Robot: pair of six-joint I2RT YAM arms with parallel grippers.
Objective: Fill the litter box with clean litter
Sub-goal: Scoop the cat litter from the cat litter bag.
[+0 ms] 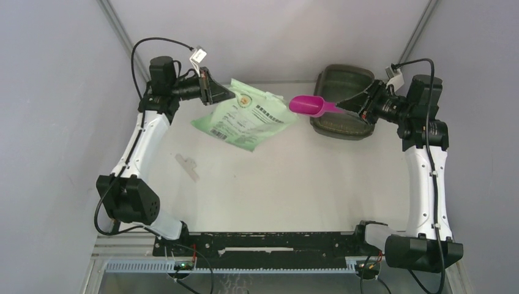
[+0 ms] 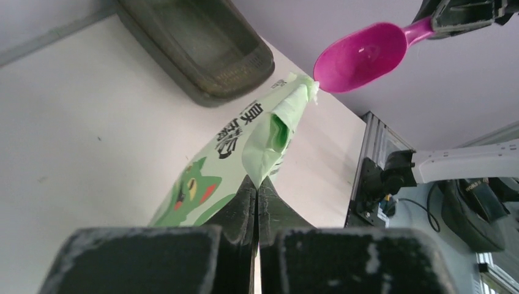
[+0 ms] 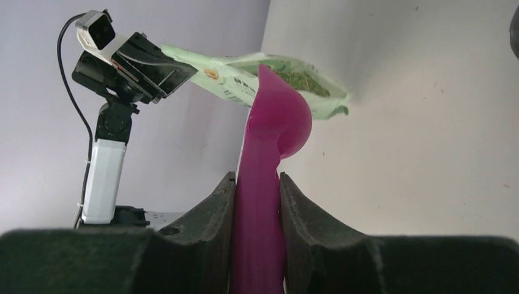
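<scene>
The litter box, a dark grey-brown tray, lies at the back right of the table; the left wrist view shows its floor bare. My left gripper is shut on a folded edge of the green printed bag, holding it lifted and tilted. My right gripper is shut on the handle of a magenta scoop. The scoop's bowl looks empty and its tip meets the bag's open mouth. Grainy greenish clean litter shows inside the bag.
A small clear plastic strip lies on the white table left of centre. Grey enclosure walls close in at the back and both sides. A black rail with both arm bases runs along the near edge.
</scene>
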